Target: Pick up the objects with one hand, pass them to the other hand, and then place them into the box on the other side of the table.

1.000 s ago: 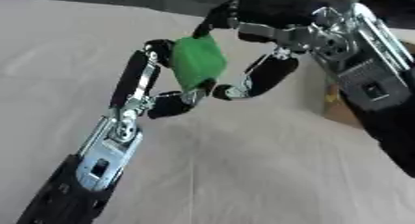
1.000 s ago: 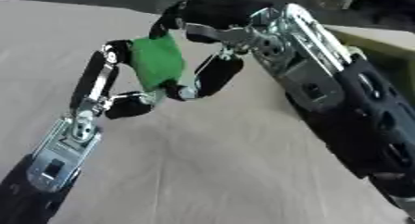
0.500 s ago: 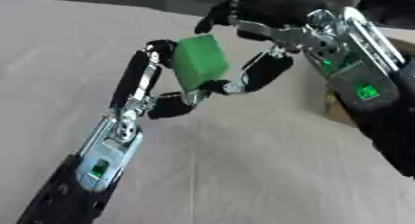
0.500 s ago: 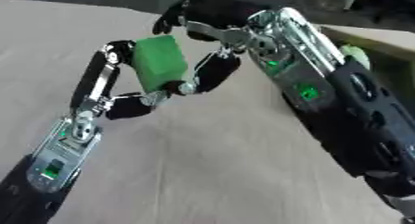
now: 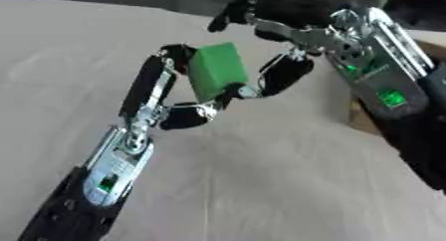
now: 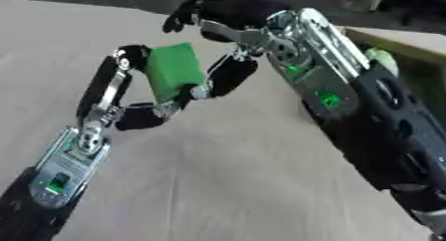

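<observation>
Two robot hands meet over a cloth-covered table with a green block between them.

The table (image 5: 261, 185) is covered with a pale beige cloth, matte and softly wrinkled. At the right edge a piece of a brown box (image 5: 364, 120) with a cardboard look shows behind the right arm. The right hand (image 5: 287, 26), black with shiny silver metal links and small green lights on its housing, comes in from the far right; its fingers are spread and bent, one dark fingertip (image 5: 283, 75) just beside the block, and I cannot tell if it touches. The left hand (image 5: 174, 105) reaches up from the near left and pinches the green block (image 5: 216, 75), a smooth rectangular piece with flat faces, held tilted above the table centre.
</observation>
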Available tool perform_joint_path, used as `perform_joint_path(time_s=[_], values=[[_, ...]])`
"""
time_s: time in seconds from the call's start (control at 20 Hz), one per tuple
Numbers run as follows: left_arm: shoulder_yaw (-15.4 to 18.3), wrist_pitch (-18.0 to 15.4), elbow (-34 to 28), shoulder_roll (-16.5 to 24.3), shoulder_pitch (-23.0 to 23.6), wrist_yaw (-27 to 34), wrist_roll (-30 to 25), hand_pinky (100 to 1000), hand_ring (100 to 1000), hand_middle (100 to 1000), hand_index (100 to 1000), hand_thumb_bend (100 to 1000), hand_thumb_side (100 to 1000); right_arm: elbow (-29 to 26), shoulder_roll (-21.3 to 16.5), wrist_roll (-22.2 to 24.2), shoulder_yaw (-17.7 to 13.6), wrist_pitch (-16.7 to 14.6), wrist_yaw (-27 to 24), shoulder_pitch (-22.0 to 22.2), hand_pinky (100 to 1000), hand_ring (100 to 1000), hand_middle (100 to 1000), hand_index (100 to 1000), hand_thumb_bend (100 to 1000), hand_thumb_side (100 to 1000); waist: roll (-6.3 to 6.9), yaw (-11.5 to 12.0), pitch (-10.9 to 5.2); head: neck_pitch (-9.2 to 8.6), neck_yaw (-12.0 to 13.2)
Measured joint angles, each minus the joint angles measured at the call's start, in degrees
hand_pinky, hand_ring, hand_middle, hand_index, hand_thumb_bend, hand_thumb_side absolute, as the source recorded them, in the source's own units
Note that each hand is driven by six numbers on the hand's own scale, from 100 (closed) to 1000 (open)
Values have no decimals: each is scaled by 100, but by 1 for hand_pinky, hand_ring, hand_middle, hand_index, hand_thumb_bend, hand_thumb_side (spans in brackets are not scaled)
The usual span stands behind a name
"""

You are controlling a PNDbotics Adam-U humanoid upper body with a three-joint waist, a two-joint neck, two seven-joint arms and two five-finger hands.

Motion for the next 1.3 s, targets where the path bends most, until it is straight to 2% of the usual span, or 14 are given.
perform_joint_path(time_s=[0.45, 0.55, 0.95, 1.1, 1.3], values=[[-1, -20, -53, 0, -15, -4, 11, 609, 588, 500, 494, 100, 211, 122, 3, 135, 2, -133, -50, -2, 876, 911, 792, 875, 437, 340, 0, 16, 0, 0, -1], [-3, -31, -76, 0, -17, -5, 15, 608, 587, 500, 495, 100, 211, 154, 5, 131, 2, -130, -77, -2, 875, 902, 767, 843, 412, 310, 0, 20, 0, 0, -2], [0, -50, -103, -3, -24, -6, 6, 608, 587, 500, 495, 100, 214, 213, 55, -58, 5, 72, -376, -1, 868, 857, 708, 795, 336, 235, 3, 23, 0, 0, -2], [2, -51, -102, -21, -25, -6, 3, 609, 588, 500, 495, 100, 214, 223, 57, -129, 13, 174, -507, 9, 864, 837, 675, 773, 293, 219, 15, 19, 1, 0, -2], [2, -51, -98, -39, -25, -6, -3, 609, 589, 501, 496, 100, 213, 223, 57, -182, 20, 264, -661, 20, 855, 806, 598, 716, 174, 196, 15, 10, 2, 0, -2]])
